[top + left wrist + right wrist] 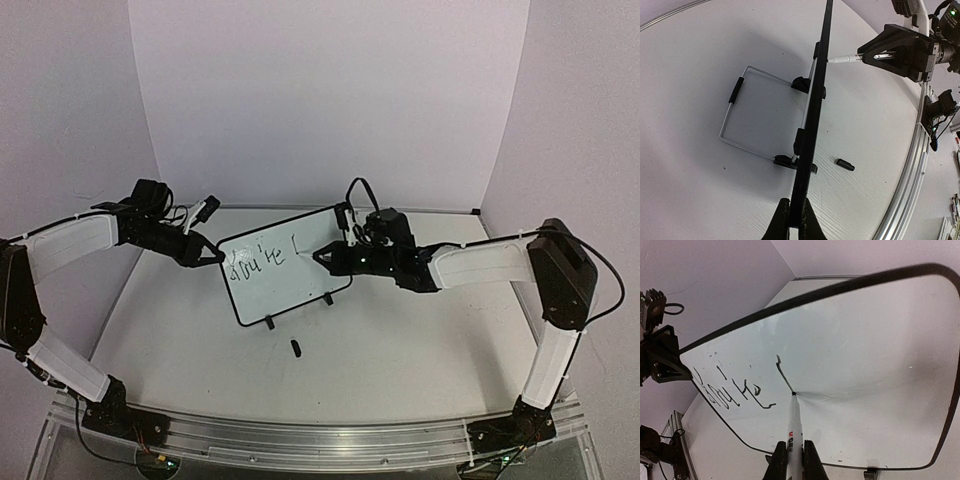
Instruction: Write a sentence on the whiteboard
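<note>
The whiteboard (285, 270) stands tilted on its two black feet in the middle of the table. It carries the handwritten word "You're" (258, 259) and one fresh downstroke (294, 243). My left gripper (207, 254) is shut on the board's left edge, seen edge-on in the left wrist view (812, 120). My right gripper (330, 256) is shut on a white marker (794, 435). The marker's tip touches the board (865, 365) at the lower end of the downstroke (784, 374), right of "You're" (727, 390).
The marker's black cap (296, 347) lies on the table in front of the board, also in the left wrist view (845, 164). The board's wire stand (742, 117) spreads behind it. An aluminium rail (300, 440) runs along the near edge. Purple walls enclose the table.
</note>
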Controlling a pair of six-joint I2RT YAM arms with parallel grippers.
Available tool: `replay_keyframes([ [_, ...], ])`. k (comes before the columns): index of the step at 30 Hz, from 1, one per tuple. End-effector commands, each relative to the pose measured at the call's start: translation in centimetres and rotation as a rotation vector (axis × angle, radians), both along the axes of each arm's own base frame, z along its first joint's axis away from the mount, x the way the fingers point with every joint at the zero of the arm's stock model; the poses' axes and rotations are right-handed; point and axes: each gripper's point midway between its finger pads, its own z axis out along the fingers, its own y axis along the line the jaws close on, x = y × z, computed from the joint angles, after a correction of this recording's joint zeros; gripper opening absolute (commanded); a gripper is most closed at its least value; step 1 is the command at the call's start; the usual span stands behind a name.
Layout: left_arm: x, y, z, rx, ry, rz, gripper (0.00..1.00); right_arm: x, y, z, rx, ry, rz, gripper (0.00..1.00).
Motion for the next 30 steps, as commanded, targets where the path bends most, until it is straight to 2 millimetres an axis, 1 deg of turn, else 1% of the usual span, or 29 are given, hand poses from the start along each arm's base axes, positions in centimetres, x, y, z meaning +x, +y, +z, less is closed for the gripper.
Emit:
replay_keyframes([
  [1,1.5,1.3,-0.7,0.088,-0.031,0.053,0.00,-0.3,-0.5,-1.4,0.008,0.039,-0.009,0.00],
  [2,1.4,1.3,-0.7,0.088,-0.030,0.053,0.00,-0.3,-0.5,-1.6,0.006,0.043,-0.008,0.00],
  [4,1.5,1.3,-0.7,0.088,-0.031,0.053,0.00,-0.5,-0.6,-1.3,0.010,0.040,-0.006,0.00],
  [11,1.5,1.3,-0.8,0.089,-0.031,0.053,0.00,-0.8,-1.3,2.0,0.047,-0.016,-0.016,0.00],
  [16,1.5,1.3,-0.7,0.088,-0.033,0.054,0.00,-0.4,-1.2,3.2,0.061,-0.046,-0.027,0.00],
  [20,1.4,1.3,-0.7,0.088,-0.032,0.054,0.00,0.2,-1.1,3.4,0.057,-0.062,-0.042,0.00],
  [30,1.5,1.3,-0.7,0.088,-0.032,0.054,0.00,1.2,-0.6,3.1,0.047,-0.071,-0.060,0.00],
])
